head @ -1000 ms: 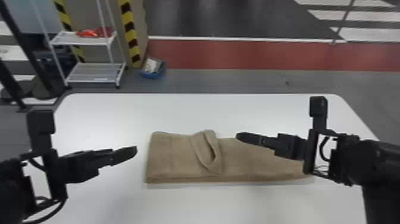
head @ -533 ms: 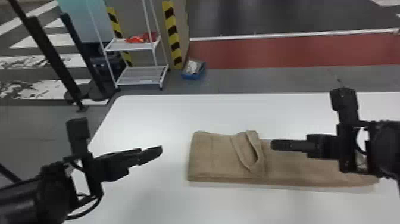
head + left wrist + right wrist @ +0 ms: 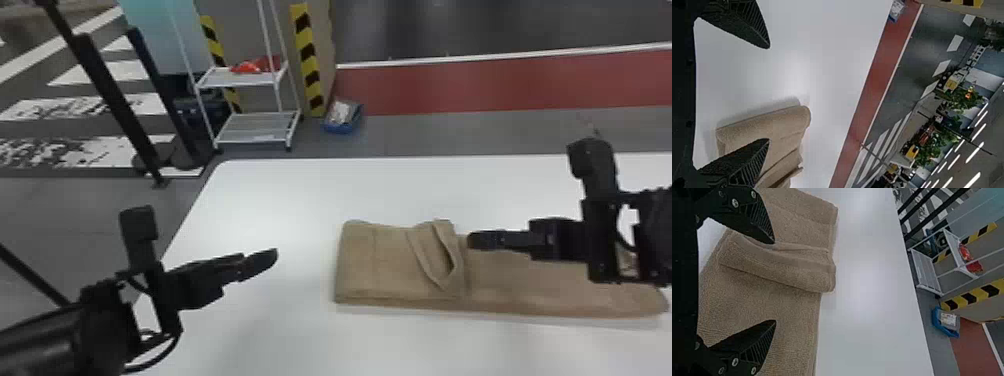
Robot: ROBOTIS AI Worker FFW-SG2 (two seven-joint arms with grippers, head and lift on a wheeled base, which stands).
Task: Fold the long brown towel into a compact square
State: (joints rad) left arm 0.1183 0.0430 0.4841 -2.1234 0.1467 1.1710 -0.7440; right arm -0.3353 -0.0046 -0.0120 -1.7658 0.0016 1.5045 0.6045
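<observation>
The brown towel [image 3: 390,265] lies on the white table, its left part folded over into a thicker layer with a raised, looped edge near the middle; the flatter part runs right. My left gripper [image 3: 261,262] is left of the towel, above bare table. In the left wrist view my left gripper [image 3: 769,94] stands open, with the towel [image 3: 785,125] beyond one finger. My right gripper [image 3: 480,240] is over the towel just right of the raised fold. The right wrist view has my right gripper [image 3: 775,282] open above the towel [image 3: 789,305], one finger beside the raised fold.
The white table [image 3: 280,210] extends around the towel, its left edge near my left arm. Behind it on the floor stand a white wire shelf [image 3: 257,127] and a blue bin [image 3: 342,120]. Dark posts [image 3: 110,90] rise beyond the table's left corner.
The head view has turned left, so table and towel appear farther right. My left gripper has moved left, farther from the towel; my right stays over the towel, which looks unchanged in shape.
</observation>
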